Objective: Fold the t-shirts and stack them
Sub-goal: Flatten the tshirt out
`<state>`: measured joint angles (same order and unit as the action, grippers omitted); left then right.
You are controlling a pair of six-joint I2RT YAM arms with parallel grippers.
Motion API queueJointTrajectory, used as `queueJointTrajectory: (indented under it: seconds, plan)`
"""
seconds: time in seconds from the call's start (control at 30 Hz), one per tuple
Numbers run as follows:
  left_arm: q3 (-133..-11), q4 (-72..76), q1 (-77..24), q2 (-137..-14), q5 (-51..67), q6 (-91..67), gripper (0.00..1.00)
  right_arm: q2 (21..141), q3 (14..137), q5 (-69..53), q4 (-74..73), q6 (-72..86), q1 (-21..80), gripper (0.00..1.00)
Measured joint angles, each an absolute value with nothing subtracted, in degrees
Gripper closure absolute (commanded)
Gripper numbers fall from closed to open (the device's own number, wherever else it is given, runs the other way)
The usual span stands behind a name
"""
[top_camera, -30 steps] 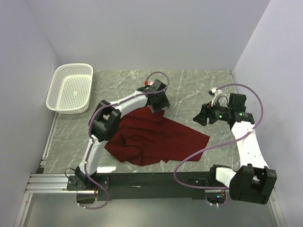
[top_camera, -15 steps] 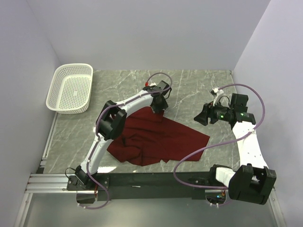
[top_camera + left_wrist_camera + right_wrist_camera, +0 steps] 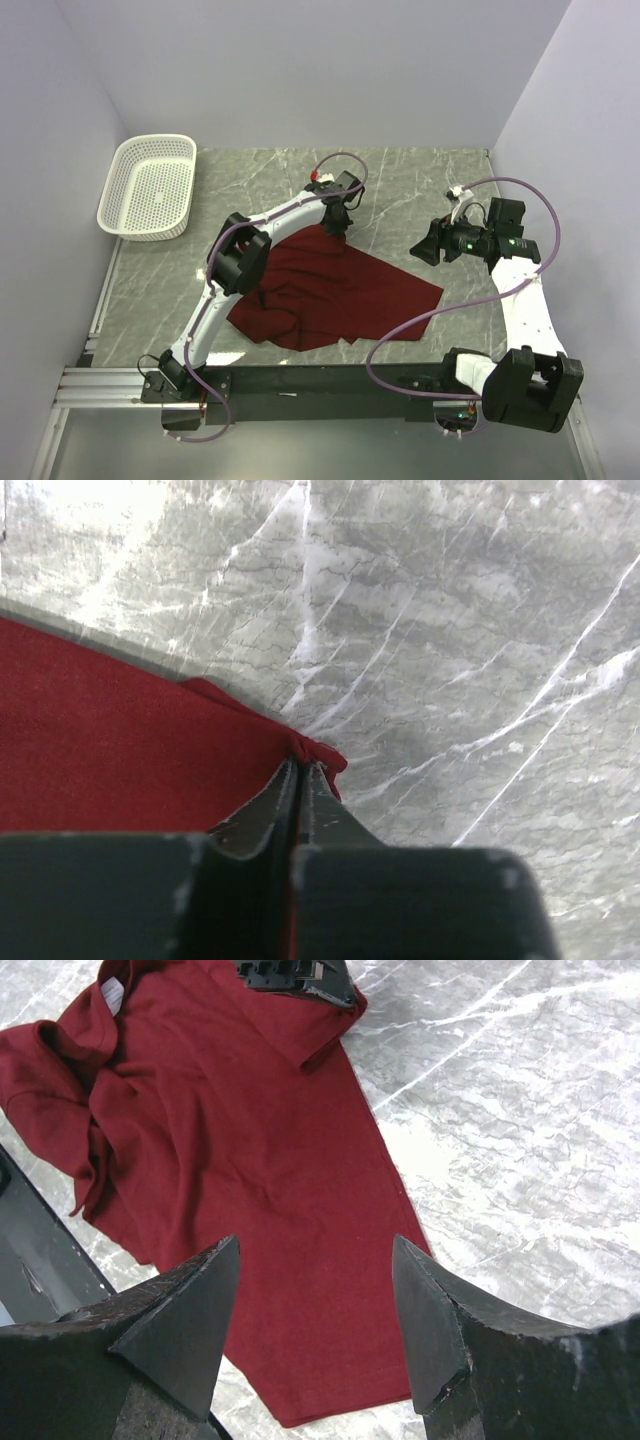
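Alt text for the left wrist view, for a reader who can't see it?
The left gripper is pinched shut on a corner of the maroon t-shirt, bunching the fabric at its tips. The rest of the shirt in view lies flat on the grey marble table.

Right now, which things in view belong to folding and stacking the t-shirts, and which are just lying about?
Part of the job:
maroon t-shirt, crumpled
left gripper, fingers shut on the shirt's far corner
right gripper, open, holding nothing

Lying about:
white basket, empty, at the far left of the table
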<state>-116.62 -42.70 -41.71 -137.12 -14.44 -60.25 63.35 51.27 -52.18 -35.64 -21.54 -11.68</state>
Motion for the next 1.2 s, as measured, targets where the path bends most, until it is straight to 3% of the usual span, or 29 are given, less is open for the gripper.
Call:
queueJointTrajectory:
  seconds: [0.3, 0.57, 0.87, 1.2]
  plan:
    - [-114.98, -41.82, -41.3, -133.95, -15.9, -56.95, 1.0, 67.0, 51.42, -53.08, -40.45, -28.51, -11.46, 0.32]
    - [-109.43, -36.86, -35.33, -120.6, -13.93, -56.16, 1.0, 73.23, 52.03, -40.45, -48.27, -40.71, -8.1, 0.31]
    - [-106.15, -33.65, -29.71, -115.18, -12.69, -54.61, 1.0, 79.2, 45.17, -25.58, -44.27, -44.71, -3.07, 0.33]
    - [-106.04, -33.89, -21.91, -115.18, -11.0, -51.44, 1.0, 84.68, 45.12, -20.6, -39.4, -44.4, -1.08, 0.39]
